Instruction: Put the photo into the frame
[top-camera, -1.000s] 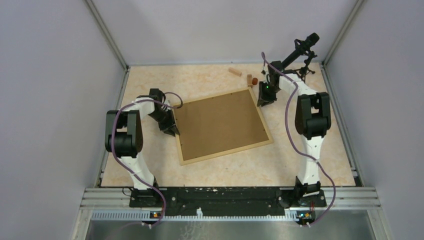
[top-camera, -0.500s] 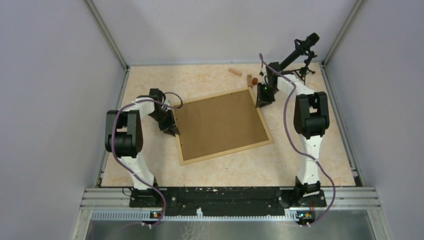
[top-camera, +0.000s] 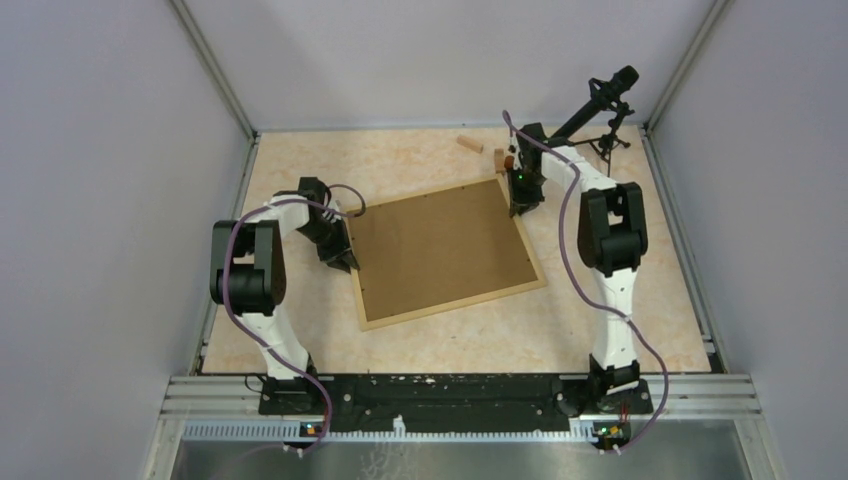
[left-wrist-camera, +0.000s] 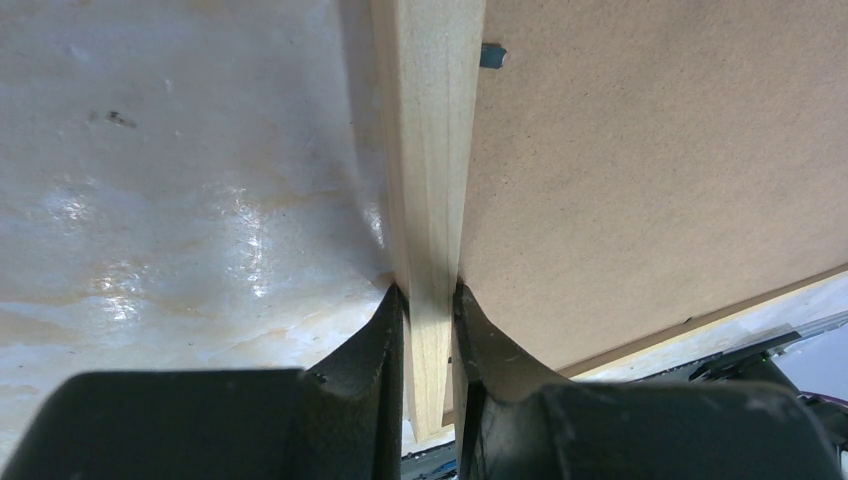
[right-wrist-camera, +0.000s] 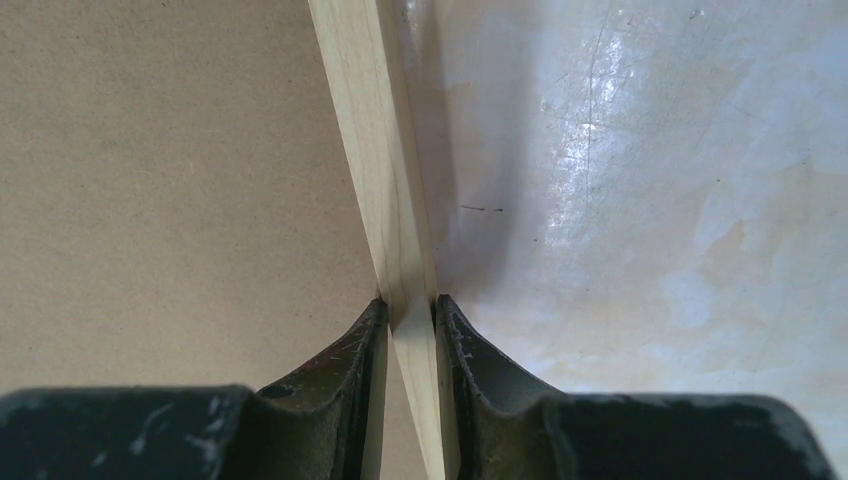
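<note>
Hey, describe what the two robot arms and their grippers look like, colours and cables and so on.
Both the left arm and right arm have white links with bulky black joint housings, each trailed by a looping purple cable. A small green light glows near the right wrist. The left gripper and right gripper have black, curved, tapering fingers, the right one's scuffed pale.

Frame (left-wrist-camera: 430, 150): pale bare wood with faint grain, smooth, matt.
Board (left-wrist-camera: 650, 150): brown fibreboard, matt, finely speckled.
Table (right-wrist-camera: 650, 200): marbled beige, glossy, lightly scratched.
Right gripper (right-wrist-camera: 410, 300): black plastic, dull, scuffed.
</note>
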